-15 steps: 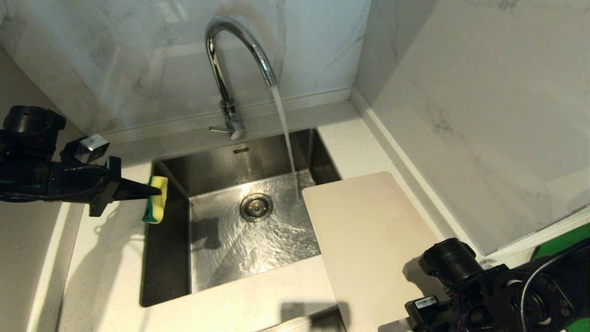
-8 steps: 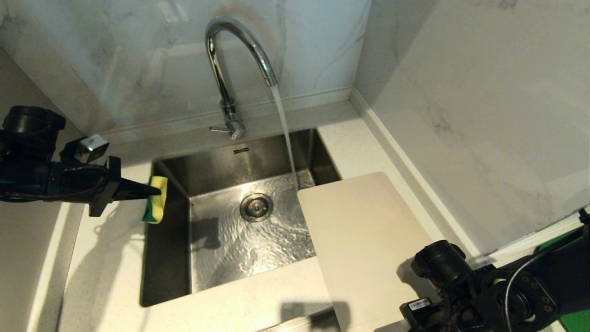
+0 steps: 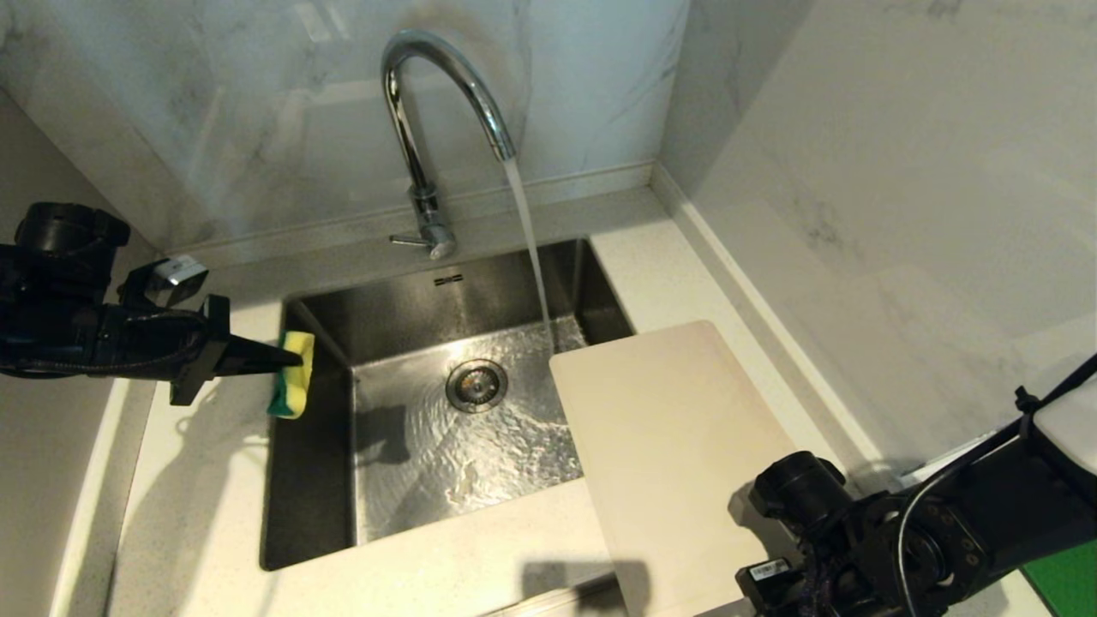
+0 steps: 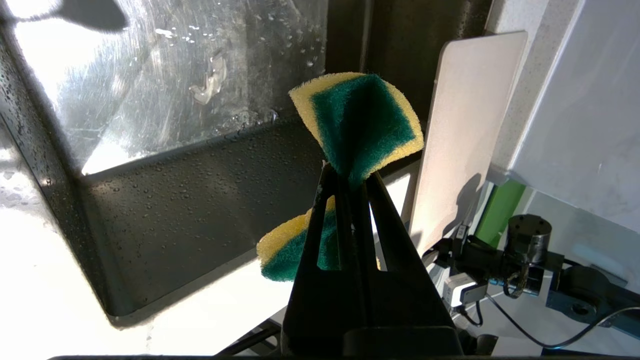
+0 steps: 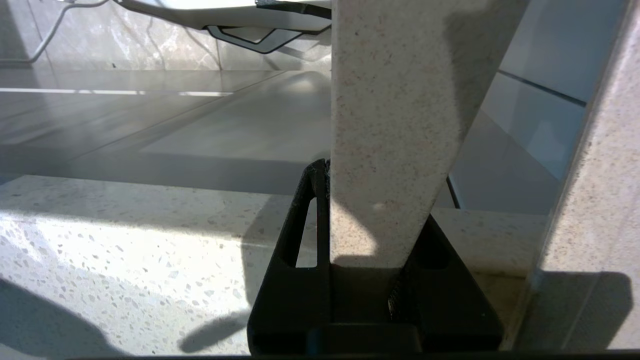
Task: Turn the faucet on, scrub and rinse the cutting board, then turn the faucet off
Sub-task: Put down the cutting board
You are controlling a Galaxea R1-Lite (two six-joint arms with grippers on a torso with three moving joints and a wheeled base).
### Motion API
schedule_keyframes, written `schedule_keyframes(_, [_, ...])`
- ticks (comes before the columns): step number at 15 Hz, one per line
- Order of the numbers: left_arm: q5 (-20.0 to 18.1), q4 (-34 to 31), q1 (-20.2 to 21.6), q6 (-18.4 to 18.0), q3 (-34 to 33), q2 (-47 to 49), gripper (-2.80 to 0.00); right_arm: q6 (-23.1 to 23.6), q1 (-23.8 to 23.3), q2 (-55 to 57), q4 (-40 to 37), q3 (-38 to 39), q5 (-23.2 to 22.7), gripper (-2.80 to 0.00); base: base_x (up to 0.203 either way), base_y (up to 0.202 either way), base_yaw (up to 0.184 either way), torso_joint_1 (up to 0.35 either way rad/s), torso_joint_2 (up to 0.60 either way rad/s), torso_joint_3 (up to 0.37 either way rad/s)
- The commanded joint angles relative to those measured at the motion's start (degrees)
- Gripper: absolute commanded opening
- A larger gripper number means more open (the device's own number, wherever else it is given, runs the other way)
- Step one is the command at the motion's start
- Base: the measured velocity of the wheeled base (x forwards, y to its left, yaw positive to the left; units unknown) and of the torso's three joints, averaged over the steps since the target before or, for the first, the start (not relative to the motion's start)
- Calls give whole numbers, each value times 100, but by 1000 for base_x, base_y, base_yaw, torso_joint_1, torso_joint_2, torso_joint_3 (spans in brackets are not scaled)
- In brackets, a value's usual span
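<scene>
Cream plastic cutting board (image 3: pixel 673 446) lies flat on the desk (image 3: pixel 480 566) at the right of the sink (image 3: pixel 446 428), long axis running from the right gripper (image 5: pixel 367 210) away toward the faucet (image 3: pixel 428 128). Far short edge overhangs the basin right beside the falling water (image 3: pixel 531 248), not under it. Near short edge sits between the right jaws, which are closed narrow on it, per the right wrist view.

Sponge (image 3: pixel 293 373), yellow with green scrub face, is pinched and folded in the left gripper (image 4: pixel 350 175), jaws fully shut on it. It hovers over the left rim of the sink, well apart from the board, with the whole basin between them.

Judgement: faucet is already on; scrub not yet begun. From the left jaws the board lies straight across the sink, so either sponge crosses or board slides further under the stream. Right arm is the nearer one to the board.
</scene>
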State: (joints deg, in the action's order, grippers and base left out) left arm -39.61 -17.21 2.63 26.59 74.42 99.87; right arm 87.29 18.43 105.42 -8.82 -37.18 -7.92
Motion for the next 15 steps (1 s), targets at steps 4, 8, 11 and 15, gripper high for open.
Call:
schedule_keyframes(4, [-8,-11,-4,16,-6,51,-280,-24,2,285,-4,-61,-105,-280,0,0,0,0,0,0])
schedule_keyframes(8, [-3,-5,-5,13,2,95,-280,-27,2,443,50,-138,-114,-280,0,0,0,0,0,0])
schedule_keyframes(11, [-3,3,0,13,-1,95,-280,-35,159,629,56,-338,-123,-280,0,0,0,0,0,0])
schedule_keyframes(15, [23,68,0,13,-6,95,-280,-194,169,682,56,-342,-123,-280,0,0,0,0,0,0])
